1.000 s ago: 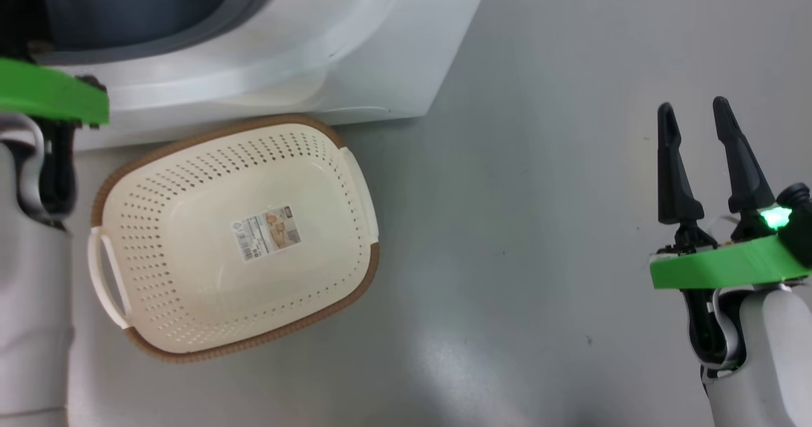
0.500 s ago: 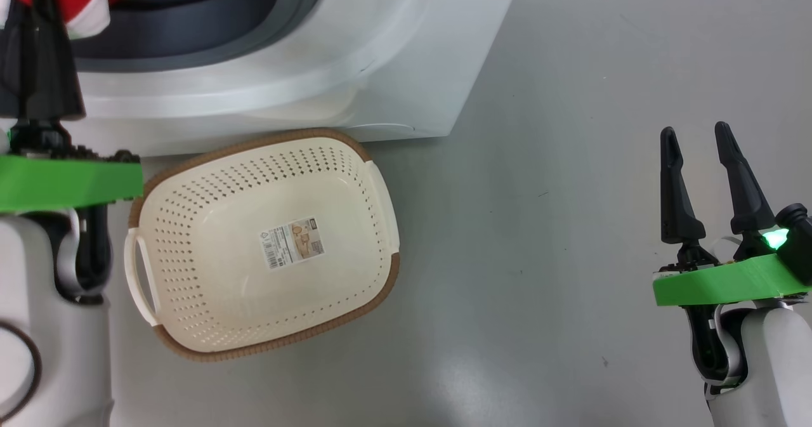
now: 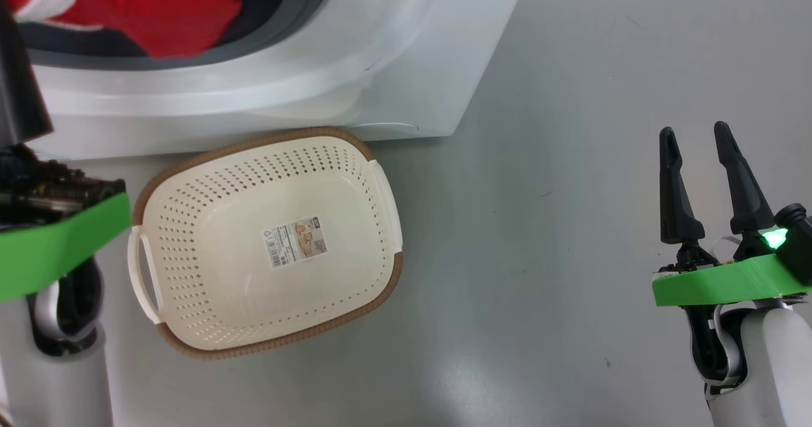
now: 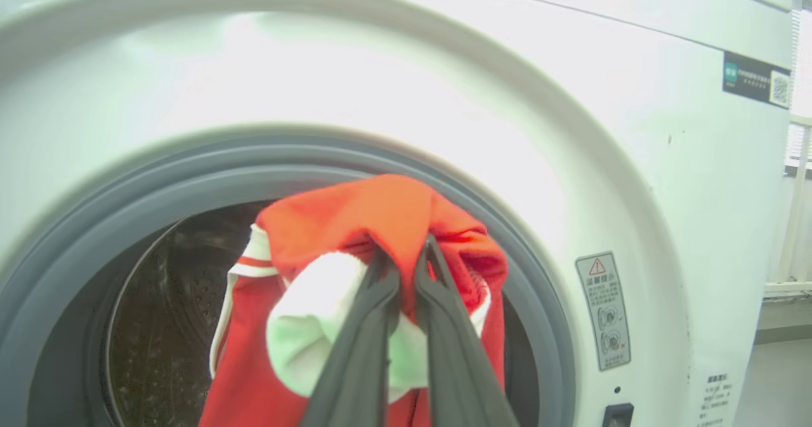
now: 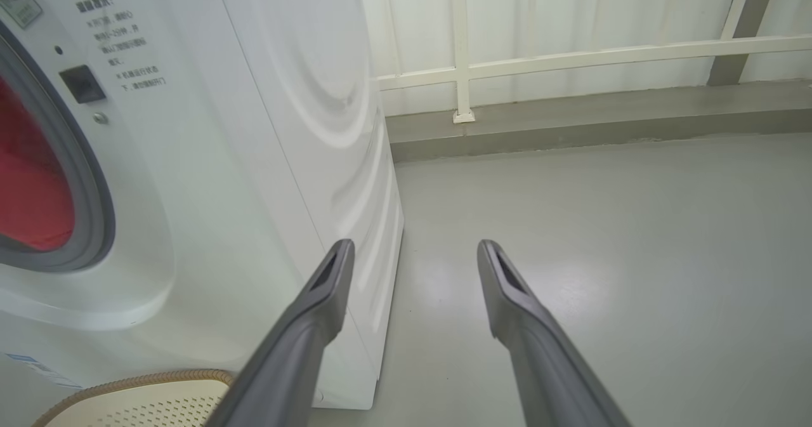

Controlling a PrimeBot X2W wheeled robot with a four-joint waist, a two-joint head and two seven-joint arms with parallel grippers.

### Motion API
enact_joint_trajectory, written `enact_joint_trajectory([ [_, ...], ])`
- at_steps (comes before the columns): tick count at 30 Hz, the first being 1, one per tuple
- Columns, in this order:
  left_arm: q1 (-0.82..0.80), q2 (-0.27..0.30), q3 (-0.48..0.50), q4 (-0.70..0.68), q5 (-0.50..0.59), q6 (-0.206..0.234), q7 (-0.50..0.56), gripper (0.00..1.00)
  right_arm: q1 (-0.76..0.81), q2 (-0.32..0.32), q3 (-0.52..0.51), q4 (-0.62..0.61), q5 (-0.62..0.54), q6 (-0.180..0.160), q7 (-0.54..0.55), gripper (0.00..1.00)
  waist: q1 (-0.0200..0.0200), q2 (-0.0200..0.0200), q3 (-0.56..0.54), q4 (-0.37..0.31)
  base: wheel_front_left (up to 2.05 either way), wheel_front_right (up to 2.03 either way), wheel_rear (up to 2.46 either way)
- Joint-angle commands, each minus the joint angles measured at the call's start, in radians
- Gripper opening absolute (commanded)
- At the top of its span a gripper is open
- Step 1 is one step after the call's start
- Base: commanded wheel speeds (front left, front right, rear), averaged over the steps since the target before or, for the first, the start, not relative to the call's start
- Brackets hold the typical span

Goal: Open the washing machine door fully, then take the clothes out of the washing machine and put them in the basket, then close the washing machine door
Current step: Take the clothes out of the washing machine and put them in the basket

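Observation:
The red clothes point(image 4: 374, 211) with white trim hang at the mouth of the washing machine point(image 4: 634, 160), half out of the grey rubber ring point(image 4: 76, 224). My left gripper point(image 4: 406, 259) is shut on a fold of them. In the head view the clothes point(image 3: 146, 14) bulge from the opening at top left, beside my left gripper's dark fingers point(image 3: 22, 103). Below the washing machine point(image 3: 393, 52), the cream basket point(image 3: 380, 287) sits on the floor with nothing in it. My right gripper point(image 3: 694, 135) hangs open over bare floor, far right. The washing machine door is out of view.
Grey floor point(image 3: 539, 256) spreads to the right of the basket and machine. In the right wrist view a white railing point(image 5: 571, 59) and a low kerb point(image 5: 571, 122) run behind the machine's side point(image 5: 304, 97); the basket's rim point(image 5: 127, 379) is at bottom left.
The head camera shifted at first. Since then my left gripper has drawn back, pulling more of the red clothes out through the opening. The right arm and basket have stayed put.

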Motion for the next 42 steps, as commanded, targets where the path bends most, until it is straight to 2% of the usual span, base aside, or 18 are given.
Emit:
enact_joint_trajectory([
  [1,0.031,0.024,0.033,-0.069,0.007,-0.006,-0.005,0.00,0.022,0.001,0.018,-0.025,-0.005,0.007,-0.006,1.00,0.0000,0.0000,0.002,0.000,0.00,0.00,0.00],
  [6,0.054,0.013,0.027,-0.165,0.020,-0.006,-0.005,0.00,0.018,0.001,0.020,-0.024,-0.004,0.007,-0.006,1.00,0.0000,0.0000,0.006,-0.003,0.00,0.00,0.00],
  [12,0.108,0.004,0.005,-0.083,0.007,-0.006,-0.005,0.00,0.017,0.001,0.026,-0.023,-0.003,0.007,-0.006,1.00,0.0000,0.0000,0.008,-0.007,0.00,0.00,0.00],
  [26,0.215,-0.044,-0.061,0.231,-0.022,-0.006,-0.005,0.00,0.006,0.001,0.034,-0.030,0.008,0.007,-0.006,1.00,0.0000,0.0000,0.047,-0.017,0.00,0.00,0.00],
  [42,0.087,-0.030,-0.144,0.622,-0.012,-0.006,-0.005,0.00,-0.040,0.001,0.036,-0.044,0.022,0.007,-0.006,1.00,0.0000,0.0000,0.163,-0.035,0.00,0.00,0.00],
])
